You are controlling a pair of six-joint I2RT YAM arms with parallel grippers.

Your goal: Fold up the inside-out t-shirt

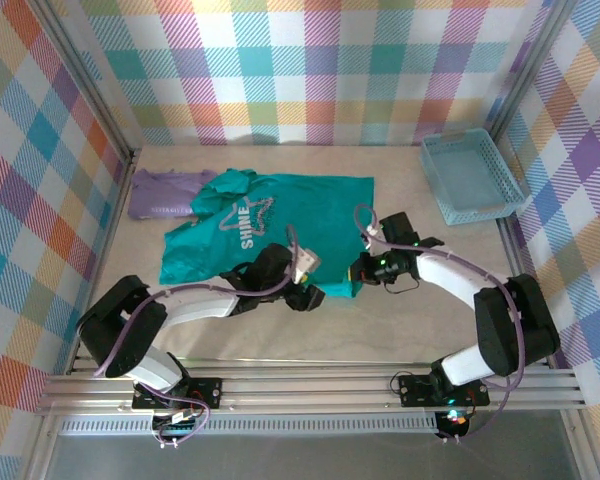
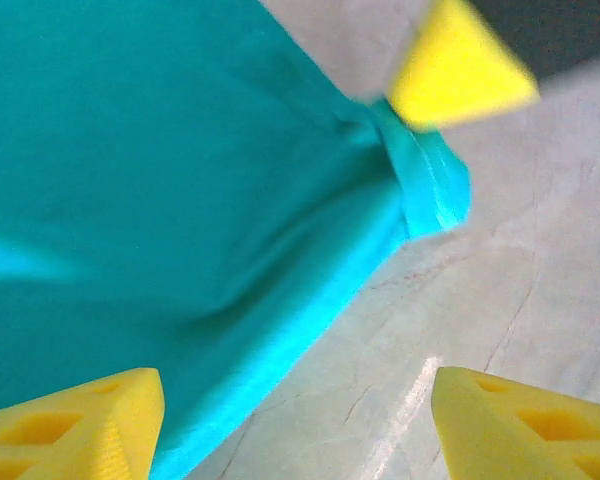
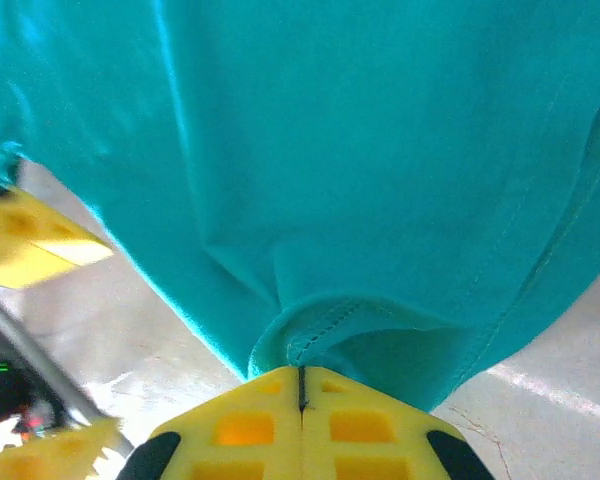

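Top view, basket: a light blue plastic basket (image 1: pixel 472 180) stands at the far right of the counter (image 1: pixel 400 330). Its bare floor shows.
Top view, inside-out t-shirt: the teal inside-out t-shirt (image 1: pixel 280 215) lies spread mid-counter with a pale print facing up. Its far left edge touches a lavender folded garment (image 1: pixel 160 193).
Top view, my end effectors: my left end effector (image 1: pixel 312 293) and my right end effector (image 1: pixel 360 270) meet near each other at the t-shirt's near right corner.
Left wrist view, my left end effector: my left end effector (image 2: pixel 300 430) stands wide apart and grips nothing. One yellow finger is over the t-shirt (image 2: pixel 160 180), the other over the bare counter (image 2: pixel 520 260), and the cloth's edge runs between them.
Left wrist view, corner: a yellow finger of my right end effector (image 2: pixel 455 70) sits on the bunched corner hem.
Right wrist view, my right end effector: my right end effector (image 3: pixel 302 420) is pressed fully together, pinching a stitched fold of the t-shirt (image 3: pixel 380 150) hem just above the counter (image 3: pixel 550 380).
Right wrist view, left side: a yellow finger of my left end effector (image 3: pixel 30 245) shows beside the cloth's edge.
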